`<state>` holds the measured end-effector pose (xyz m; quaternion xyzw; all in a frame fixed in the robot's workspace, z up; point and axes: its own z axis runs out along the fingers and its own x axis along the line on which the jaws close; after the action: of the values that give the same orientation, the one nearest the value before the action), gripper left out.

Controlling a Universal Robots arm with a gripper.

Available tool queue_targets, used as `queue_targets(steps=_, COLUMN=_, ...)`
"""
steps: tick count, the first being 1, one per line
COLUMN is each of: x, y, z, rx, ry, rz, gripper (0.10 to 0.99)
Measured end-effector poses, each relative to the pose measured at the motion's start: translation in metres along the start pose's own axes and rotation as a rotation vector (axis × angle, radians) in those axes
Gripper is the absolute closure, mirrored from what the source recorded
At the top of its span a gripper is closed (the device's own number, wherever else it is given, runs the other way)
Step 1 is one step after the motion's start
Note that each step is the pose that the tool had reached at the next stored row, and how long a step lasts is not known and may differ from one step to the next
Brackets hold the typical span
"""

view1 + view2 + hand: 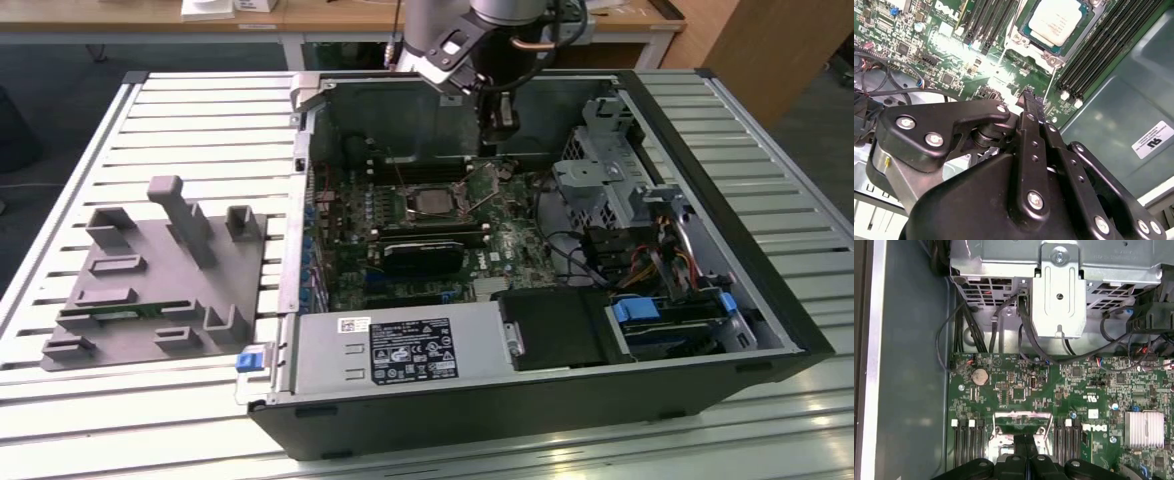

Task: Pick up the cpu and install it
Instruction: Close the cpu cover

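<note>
The cpu (1056,20) lies in the socket (1053,59) inside the open computer case (534,410); the claw (1030,97) hovers nearby, pinched together.

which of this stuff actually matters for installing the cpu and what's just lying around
For the job:
- cpu, seated in its socket on the motherboard
- gripper, shut, holding nothing, close over the board

Just there:
- grey fixture block on the table beside the case
- power supply
- drive cage
- memory slots
</note>
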<state>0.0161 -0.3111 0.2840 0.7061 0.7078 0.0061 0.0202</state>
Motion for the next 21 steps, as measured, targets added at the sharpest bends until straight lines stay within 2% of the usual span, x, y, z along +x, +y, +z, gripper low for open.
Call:
queue_targets(steps=8, x=0.0002, y=0.0008, z=0.0083, rx=0.000, ry=-0.0001, rz=0.000, gripper=0.980)
queue_targets(steps=21, x=0.0002, y=0.0072, z=0.0099, rx=0.000, ry=-0.0001, rz=0.000, gripper=0.980)
